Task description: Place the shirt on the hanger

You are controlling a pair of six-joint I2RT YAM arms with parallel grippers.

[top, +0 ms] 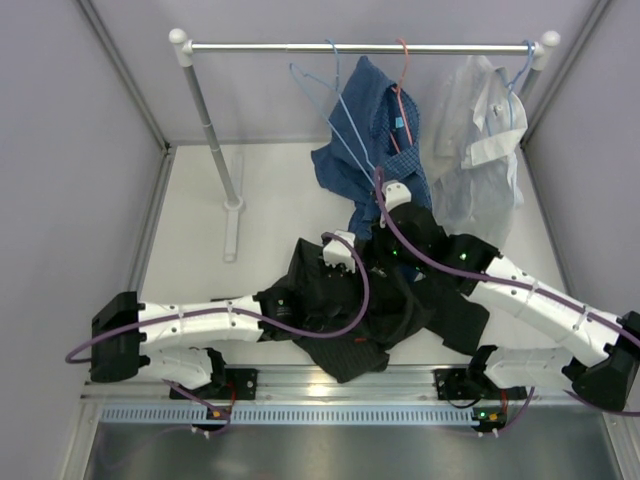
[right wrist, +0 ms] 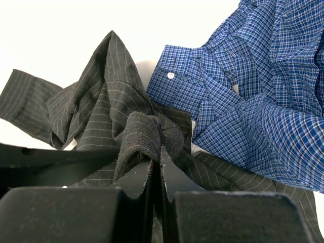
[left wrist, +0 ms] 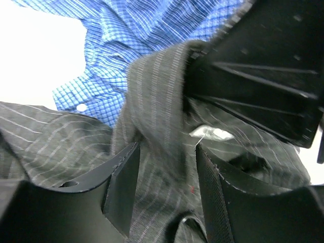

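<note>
Surroundings: pale grey walls close in a white tabletop; a metal clothes rail runs along its far edge.
Shirt: the shirt, dark charcoal with thin pale pinstripes, lies heaped and crumpled around the middle of the tabletop's near edge. Its upper part is bunched up toward the middle of the tabletop, where both hands meet it.
Right hand: the right hand reaches in from the near right corner. Its fingers are pressed together on a rolled fold of the shirt, and the fabric bulges out just above the fingertips. The rest of the shirt spreads away beyond it.
Left hand: the left hand comes in from the near left corner. Its fingers stand apart with a thick ridge of the shirt running between them. I cannot tell whether they squeeze it. The right hand's black body sits just beyond, touching the same ridge.
Hanger: the hanger, thin light-blue wire, hangs by its hook from the rail near the middle of the far edge. It is tilted, bare, and its lower end reaches down close to the shirt, by the right hand.
Labels: a small white neck label shows on the shirt just past the left hand's fingers; no writing on it can be read.
Other clothes: a blue checked shirt hangs from a red hanger, its lower end drooping onto the tabletop beside the dark heap. A white shirt hangs toward the far right corner.
</note>
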